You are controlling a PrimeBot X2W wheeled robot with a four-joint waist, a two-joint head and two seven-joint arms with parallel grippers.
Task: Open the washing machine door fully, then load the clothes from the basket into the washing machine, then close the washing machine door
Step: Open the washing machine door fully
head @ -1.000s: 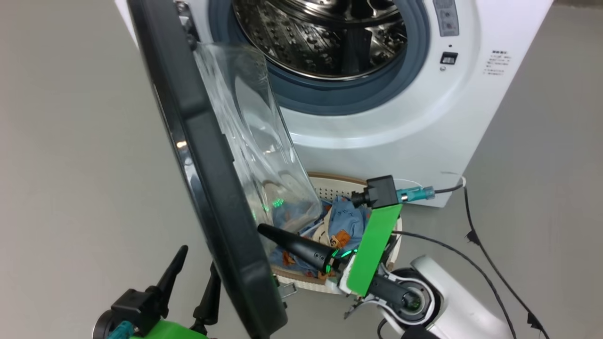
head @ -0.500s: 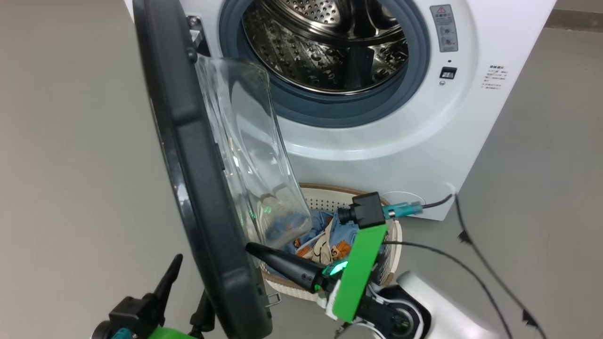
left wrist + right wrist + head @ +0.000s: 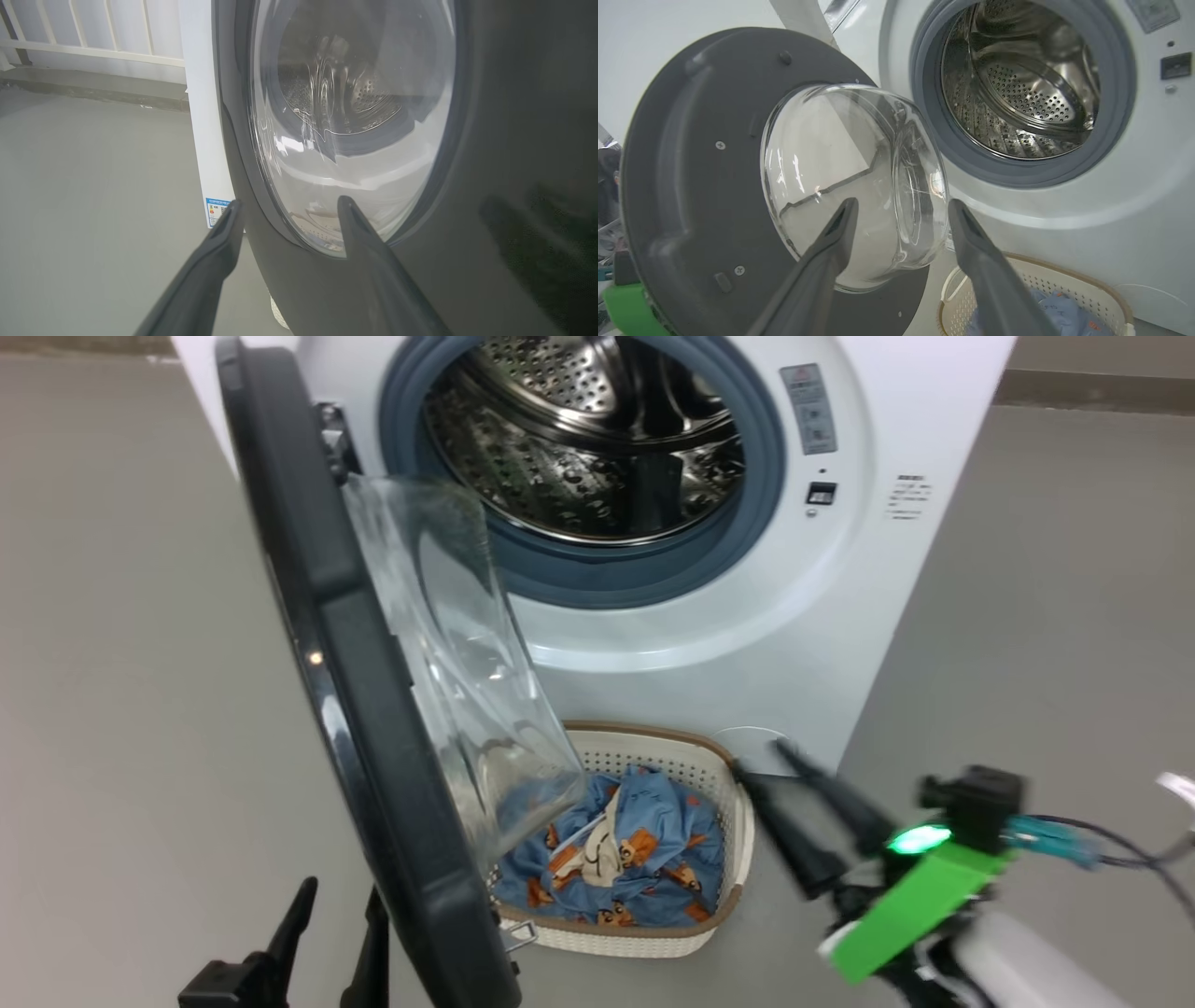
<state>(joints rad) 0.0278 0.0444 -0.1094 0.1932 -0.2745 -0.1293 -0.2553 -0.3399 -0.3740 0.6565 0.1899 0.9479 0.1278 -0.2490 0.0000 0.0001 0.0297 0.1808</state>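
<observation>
The washing machine (image 3: 868, 579) stands with its steel drum (image 3: 579, 439) exposed. The washing machine door (image 3: 373, 709) hangs open, edge-on in the head view, its glass bowl (image 3: 850, 177) facing the drum. Below it the basket (image 3: 724, 775) sits on the floor holding the clothes (image 3: 644, 859), blue with orange animals. My right gripper (image 3: 758, 758) is open and empty just right of the basket, blurred; in its wrist view the right gripper (image 3: 902, 205) points at the glass bowl. My left gripper (image 3: 342, 893) stands open on the door's outer side, and the left gripper (image 3: 288, 203) faces the black rim (image 3: 490, 140).
Grey floor (image 3: 121, 663) spreads to the left of the door and to the right of the machine. A cable (image 3: 1130, 845) trails from my right wrist. A white railing (image 3: 93, 42) runs along the far wall beyond the machine's side panel (image 3: 201, 116).
My right gripper has drawn back from above the basket, beside the door's glass, to the basket's right and has opened. The head view has shifted. The clothes lie in the basket as before.
</observation>
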